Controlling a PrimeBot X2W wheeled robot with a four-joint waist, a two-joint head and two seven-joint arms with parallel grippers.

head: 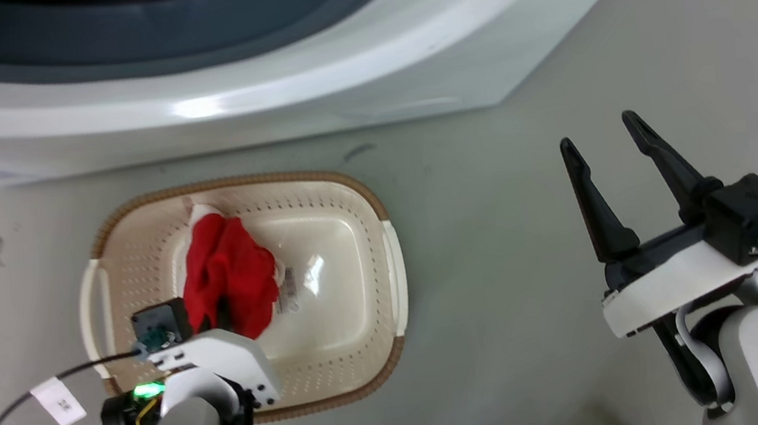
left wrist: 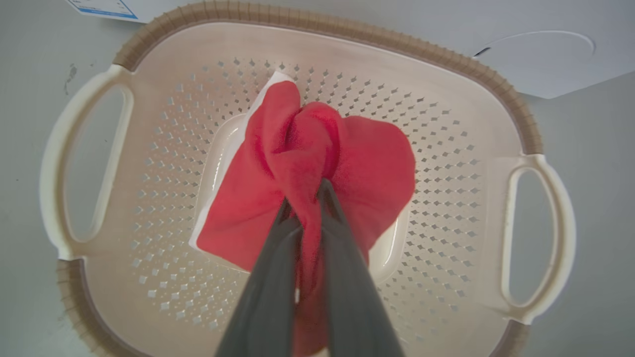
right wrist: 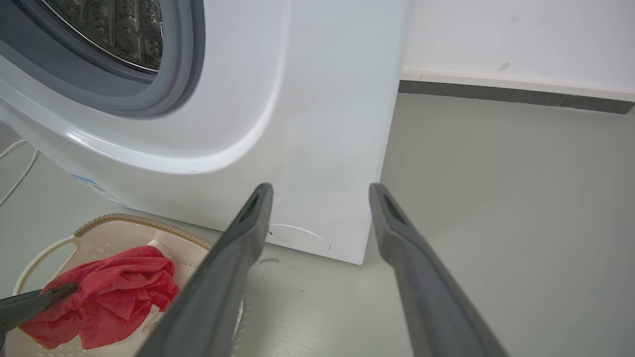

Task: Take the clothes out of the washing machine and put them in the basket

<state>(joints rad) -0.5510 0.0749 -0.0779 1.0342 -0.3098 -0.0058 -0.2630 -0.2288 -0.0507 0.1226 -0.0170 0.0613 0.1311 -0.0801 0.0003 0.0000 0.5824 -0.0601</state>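
A bunched red garment with a white edge, one of the clothes (head: 229, 278) (left wrist: 307, 163) (right wrist: 106, 297), hangs into the cream basket (head: 347, 195) (left wrist: 446, 99) (right wrist: 114, 223) on the floor. My left gripper (head: 219, 316) (left wrist: 305, 193) is shut on its fabric, fingers pinching a fold over the basket's middle. The left fingertip (right wrist: 54, 292) also pokes in at the right wrist view's lower left. My right gripper (head: 601, 129) (right wrist: 320, 188) hangs open and holds nothing, over bare floor right of the basket. The washing machine (head: 330, 78) (right wrist: 297, 124) stands behind, its grey seal (right wrist: 183, 64) and steel drum (right wrist: 114, 29) showing.
Grey floor (head: 501, 240) lies between basket and right arm. A wall with a dark skirting (right wrist: 496, 91) runs beyond the machine's right side. A black cable with a white tag (head: 57, 402) trails from my left wrist.
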